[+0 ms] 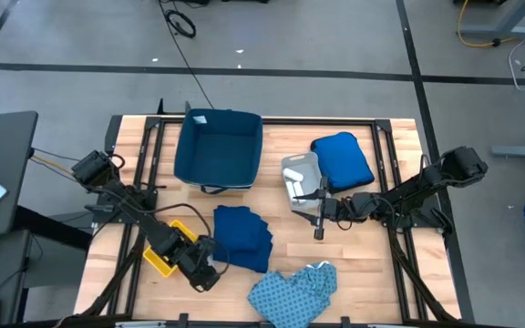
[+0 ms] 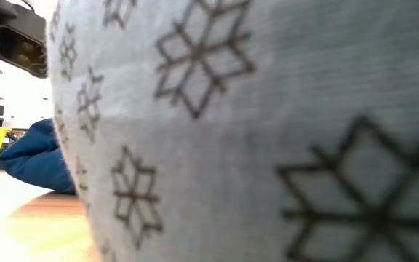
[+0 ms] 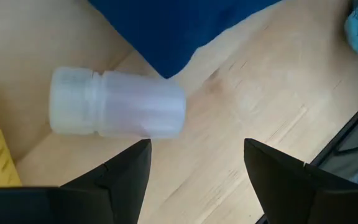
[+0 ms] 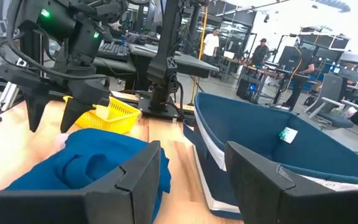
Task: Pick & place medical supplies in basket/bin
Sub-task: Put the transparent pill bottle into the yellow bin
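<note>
The table [image 1: 354, 273] is light wood with black rails along its sides. The floor around it is grey, with dark lines and a black cable on it. Past the table there are desks, screens and people standing far off.

The big navy bin [image 1: 218, 148] sits at the back of the table. It has a small green and white tag [image 4: 287, 134] inside, but the writing is too small to read. The grey tray [image 1: 300, 178] lies beside the bright blue bundle [image 1: 342, 159]. The navy cloth [image 1: 242, 237] is in the middle. The light blue cloth [image 1: 294, 292] with star shapes lies at the front edge.

The left gripper [image 3: 194, 165] hangs open just above a small white bottle [image 3: 118, 103] lying on its side, between the yellow tray [image 1: 166, 255] and the navy cloth. It holds nothing.

The right gripper [image 1: 318, 219] hangs by the grey tray, open and empty.
</note>
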`<action>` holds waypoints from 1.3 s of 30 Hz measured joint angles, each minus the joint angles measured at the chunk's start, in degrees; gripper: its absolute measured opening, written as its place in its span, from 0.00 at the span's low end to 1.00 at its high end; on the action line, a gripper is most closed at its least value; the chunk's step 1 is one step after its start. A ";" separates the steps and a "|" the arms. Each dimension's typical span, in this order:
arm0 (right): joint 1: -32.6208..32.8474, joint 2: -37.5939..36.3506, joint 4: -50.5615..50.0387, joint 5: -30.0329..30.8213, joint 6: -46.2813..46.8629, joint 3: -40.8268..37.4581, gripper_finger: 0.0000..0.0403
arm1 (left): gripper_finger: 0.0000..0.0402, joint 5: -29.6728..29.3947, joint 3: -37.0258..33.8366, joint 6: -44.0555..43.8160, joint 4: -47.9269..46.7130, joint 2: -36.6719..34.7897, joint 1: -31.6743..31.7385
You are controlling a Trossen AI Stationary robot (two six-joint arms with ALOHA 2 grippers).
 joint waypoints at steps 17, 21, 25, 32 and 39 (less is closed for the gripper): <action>0.63 0.00 -0.61 0.03 -0.66 0.00 0.47 | 0.63 0.82 6.77 24.00 -2.80 -0.11 -0.06; 0.63 0.00 -1.35 0.03 -0.67 0.00 0.47 | 0.63 -3.10 10.66 36.13 -9.39 -0.11 -1.41; 0.63 0.00 -1.79 0.03 -0.67 0.00 0.47 | 0.63 -9.48 10.91 47.91 -13.05 0.23 -3.46; 0.63 0.00 -1.92 0.03 -0.67 0.00 0.47 | 0.63 -12.82 10.93 65.09 -15.38 6.57 -5.80; 0.63 0.00 -2.02 0.03 -0.67 0.00 0.47 | 0.63 -13.43 11.15 74.37 -19.64 13.95 -5.53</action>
